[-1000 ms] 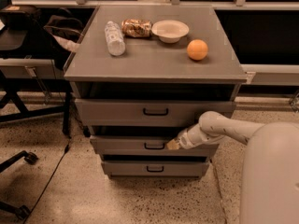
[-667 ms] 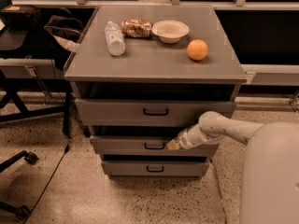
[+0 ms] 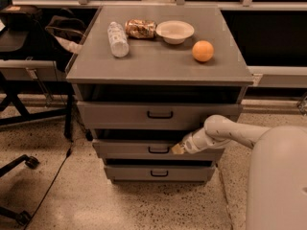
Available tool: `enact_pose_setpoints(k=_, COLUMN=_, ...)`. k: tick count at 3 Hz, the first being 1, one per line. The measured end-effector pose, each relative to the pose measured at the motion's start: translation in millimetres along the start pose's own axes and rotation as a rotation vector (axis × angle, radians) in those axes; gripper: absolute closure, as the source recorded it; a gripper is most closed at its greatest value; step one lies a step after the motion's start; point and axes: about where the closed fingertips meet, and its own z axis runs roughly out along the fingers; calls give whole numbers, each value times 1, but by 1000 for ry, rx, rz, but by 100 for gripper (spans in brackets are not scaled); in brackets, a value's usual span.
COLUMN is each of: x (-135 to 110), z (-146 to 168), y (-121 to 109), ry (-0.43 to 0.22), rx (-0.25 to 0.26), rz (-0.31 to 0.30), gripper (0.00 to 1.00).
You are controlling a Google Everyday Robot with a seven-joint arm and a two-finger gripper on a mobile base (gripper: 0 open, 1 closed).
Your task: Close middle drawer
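The middle drawer (image 3: 129, 149) is the second of three grey drawers in the cabinet, with a small black loop handle (image 3: 159, 150) at its centre. Its front is about flush with the top and bottom drawers' fronts. My gripper (image 3: 177, 149) is at the end of my white arm, which comes in from the right. Its tip rests against the middle drawer's front, just right of the handle.
The cabinet top (image 3: 158, 63) carries a plastic bottle (image 3: 117, 39), a drink can on its side, a white bowl (image 3: 175, 31) and an orange (image 3: 203, 51). The top drawer (image 3: 120, 115) and bottom drawer (image 3: 124, 173) flank the middle one. Chair legs (image 3: 21, 164) and a cable (image 3: 53, 181) lie at left.
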Motion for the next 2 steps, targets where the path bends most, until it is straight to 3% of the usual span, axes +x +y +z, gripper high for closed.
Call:
enact_pose_setpoints(k=1, x=13, z=4, y=0, ry=10, rx=-19, rz=16, gripper=11)
enact_pose_setpoints(k=2, x=53, z=4, y=5, ry=35, rx=-61, rz=65, gripper=0)
